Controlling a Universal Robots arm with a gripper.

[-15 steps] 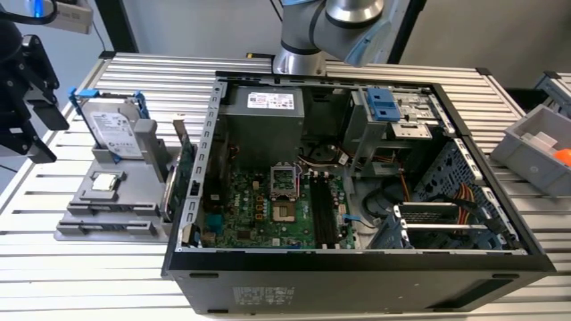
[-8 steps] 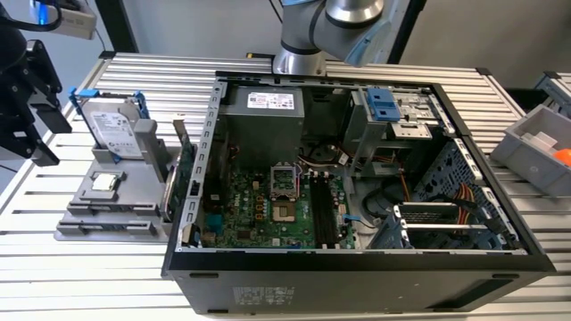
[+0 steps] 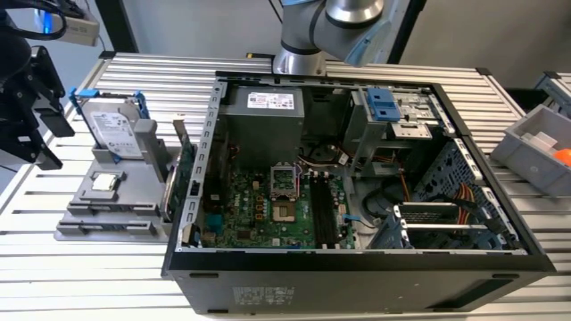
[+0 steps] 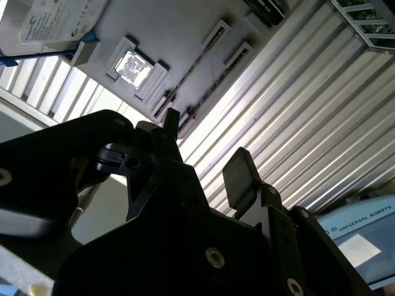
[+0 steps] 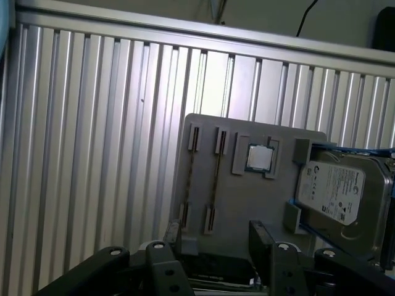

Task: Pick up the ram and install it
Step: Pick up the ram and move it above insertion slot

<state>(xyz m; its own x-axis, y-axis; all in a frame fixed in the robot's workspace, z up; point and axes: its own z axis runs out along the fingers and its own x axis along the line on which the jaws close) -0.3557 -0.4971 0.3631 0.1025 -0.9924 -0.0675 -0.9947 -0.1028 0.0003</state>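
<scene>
End effector (image 5: 216, 239) over slatted metal table (image 5: 92, 123)

The counter (image 3: 89, 281) is silver, ribbed in parallel lines. The holder (image 3: 107, 217) is plain grey. The hard drive (image 3: 114, 130) is silver with a white label (image 3: 111, 122), and its frame (image 3: 82, 92) is blue. The case (image 3: 357, 281) is black, its motherboard (image 3: 259, 214) green. The tool (image 5: 216, 240) is black.

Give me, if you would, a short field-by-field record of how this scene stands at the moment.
gripper: open, empty, close to the holder, not touching the ram
ram: two thin sticks on edge, side by side in the gray holder
also in holder: processor, hard drive
computer case: open, on the ribbed table
memory slots: look empty
bin: gray, at the exterior view's right
</scene>
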